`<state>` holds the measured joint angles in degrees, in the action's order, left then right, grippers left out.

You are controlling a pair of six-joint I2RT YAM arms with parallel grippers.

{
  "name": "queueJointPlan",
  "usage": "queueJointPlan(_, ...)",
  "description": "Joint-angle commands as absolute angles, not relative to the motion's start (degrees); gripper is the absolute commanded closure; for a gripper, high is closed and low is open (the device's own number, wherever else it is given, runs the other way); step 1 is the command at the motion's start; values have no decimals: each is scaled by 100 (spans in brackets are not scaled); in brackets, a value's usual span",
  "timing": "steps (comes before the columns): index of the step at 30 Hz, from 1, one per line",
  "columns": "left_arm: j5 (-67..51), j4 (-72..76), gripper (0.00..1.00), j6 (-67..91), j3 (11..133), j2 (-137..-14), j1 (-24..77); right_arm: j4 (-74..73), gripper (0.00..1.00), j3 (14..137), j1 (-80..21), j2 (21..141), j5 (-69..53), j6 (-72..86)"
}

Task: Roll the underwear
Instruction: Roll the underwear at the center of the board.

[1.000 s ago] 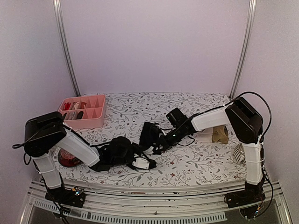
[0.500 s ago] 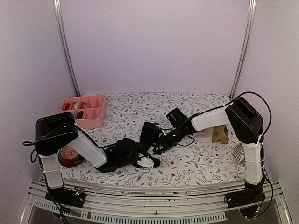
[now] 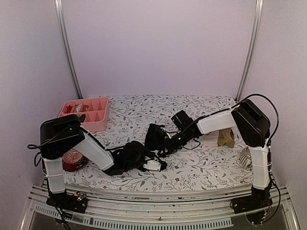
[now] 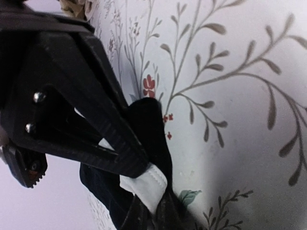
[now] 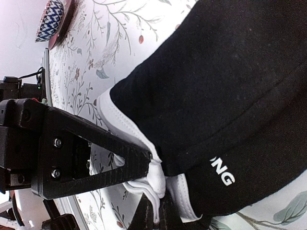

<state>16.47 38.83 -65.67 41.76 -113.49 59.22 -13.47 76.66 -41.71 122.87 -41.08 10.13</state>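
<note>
Roughly, the black underwear [image 3: 154,135] runs near-to-far, clenched at two close spots in left tool [image 3: 148,164] and right tool [image 3: 162,149].

The top external camera sits high above and behind the arm bases, facing the back wall and looking down from afar on the whole flowered table [image 3: 206,170]. The left wrist camera hangs very near the tabletop, sighting along the left fingers [image 4: 86,120] across the printed surface toward the black underwear [image 4: 149,127]. The right wrist camera is equally close, looking along the right fingers [image 5: 91,155] onto the same garment's lettered waistband [image 5: 221,172]. All three views share that garment mid-table, the wrist views from opposite sides
</note>
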Motion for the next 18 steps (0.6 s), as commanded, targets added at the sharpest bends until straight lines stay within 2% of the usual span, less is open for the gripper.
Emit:
queueJointPlan(1, 1333, 2501, 100, -6301, 4084, -11452, 5916, -1347, 97, 7704, -4153, 12322, -4093, 993)
queueJointPlan(3, 1218, 2223, 100, -6179, 4151, -11388, 5915, -1317, 89, 7637, -4155, 12221, -3983, 962)
queueJointPlan(7, 787, 1468, 100, -5787, 4350, -11159, 5839, -1045, 65, 7245, -4154, 11682, -3794, 770)
queueJointPlan(8, 682, 1291, 100, -5691, 4409, -11083, 5811, -989, 57, 7133, -4158, 11427, -3743, 731)
queueJointPlan(9, 557, 1126, 100, -5599, 4471, -11042, 5778, -963, 42, 7025, -4162, 11217, -3665, 674)
queueJointPlan(10, 450, 947, 100, -5522, 4530, -11013, 5736, -932, 36, 6905, -4163, 11021, -3593, 630)
queueJointPlan(15, -270, -25, 100, -5113, 4946, -10908, 5476, -764, 22, 6092, -4191, 9813, -3026, 259)
queueJointPlan(18, -656, -691, 100, -4922, 5273, -10929, 5328, -819, 18, 5672, -4478, 9112, -1780, -201)
